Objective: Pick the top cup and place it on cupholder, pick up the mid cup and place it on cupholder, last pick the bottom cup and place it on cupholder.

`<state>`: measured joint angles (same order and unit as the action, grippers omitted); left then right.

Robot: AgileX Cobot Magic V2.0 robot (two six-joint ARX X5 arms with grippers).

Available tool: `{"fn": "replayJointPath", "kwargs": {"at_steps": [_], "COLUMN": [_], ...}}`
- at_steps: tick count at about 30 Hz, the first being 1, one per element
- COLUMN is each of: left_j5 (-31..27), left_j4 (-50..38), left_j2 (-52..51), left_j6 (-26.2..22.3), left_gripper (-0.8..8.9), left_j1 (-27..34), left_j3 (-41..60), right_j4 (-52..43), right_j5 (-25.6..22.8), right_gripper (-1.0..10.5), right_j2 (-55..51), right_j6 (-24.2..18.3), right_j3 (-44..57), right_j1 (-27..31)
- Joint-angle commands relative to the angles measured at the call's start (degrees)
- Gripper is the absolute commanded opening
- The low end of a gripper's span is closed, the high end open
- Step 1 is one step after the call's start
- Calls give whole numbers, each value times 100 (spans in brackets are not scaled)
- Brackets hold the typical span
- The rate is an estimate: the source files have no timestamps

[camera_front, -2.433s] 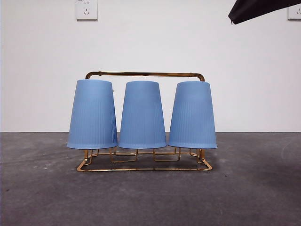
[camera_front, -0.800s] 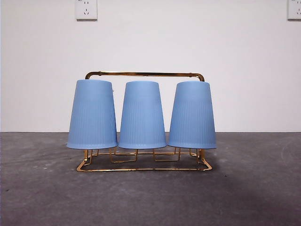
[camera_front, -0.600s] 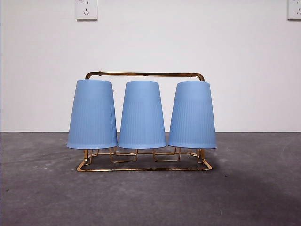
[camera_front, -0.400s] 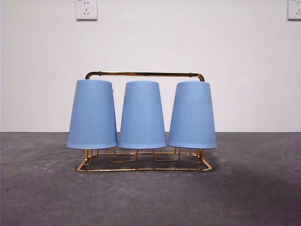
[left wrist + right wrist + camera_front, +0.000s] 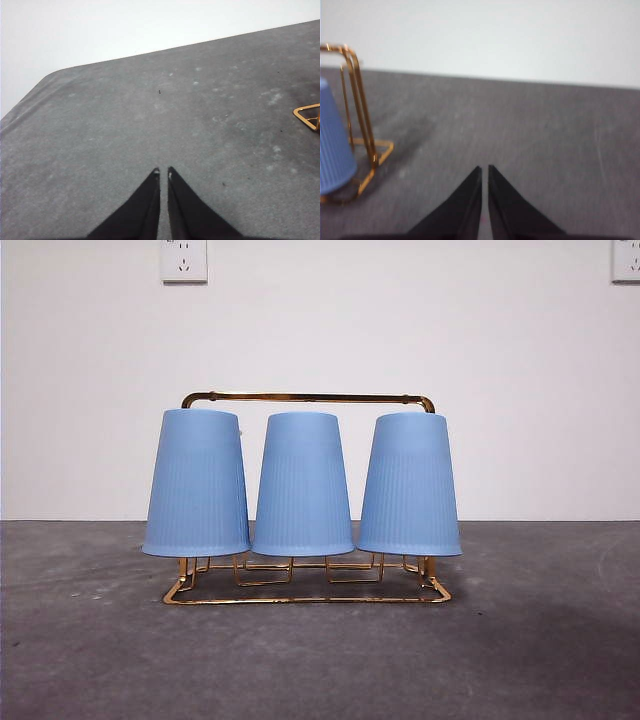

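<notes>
I see 3 blue cups (image 5: 302,485) upside down on the cupholder (image 5: 308,398), side by side, mid table (image 5: 320,660). My left gripper (image 5: 163,173) hangs over bare table, jaws pressed together w/ nothing between, a rack corner off to its side. Right gripper (image 5: 484,168) also closed & empty, near the rack's end, not touching it.

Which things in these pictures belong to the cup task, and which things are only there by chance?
Belong to the task:
- cupholder
- left cup, upside down on the cupholder
- middle cup, same
- right cup, same

Only there:
- wall sockets
- table
</notes>
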<state>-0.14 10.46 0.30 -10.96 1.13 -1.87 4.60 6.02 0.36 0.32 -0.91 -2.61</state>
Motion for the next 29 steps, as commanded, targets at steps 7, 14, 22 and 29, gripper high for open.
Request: {"fn": "replayJointPath", "kwargs": {"at_steps": [7,14,22,29], "left_j5": [-7,-7,-7,-7], "left_j4": [35,33,33,33], "left_j2": [-11,-11,-11,-11], "left_j6": [33,33,33,33], "left_gripper": [19,19,19,19], "left_j1": [15,15,15,15], "left_j3": [118,118,118,118], "right_j4": [463,444,444,444], "right_j5": [-2,-7,-7,-7], "right_gripper": [17,17,18,17], "right_j2": [-15,-15,-15,-15], "right_j6": [212,210,210,210], "right_j3": [28,26,26,26], "right_j1": [-4,-4,-4,-4]}}
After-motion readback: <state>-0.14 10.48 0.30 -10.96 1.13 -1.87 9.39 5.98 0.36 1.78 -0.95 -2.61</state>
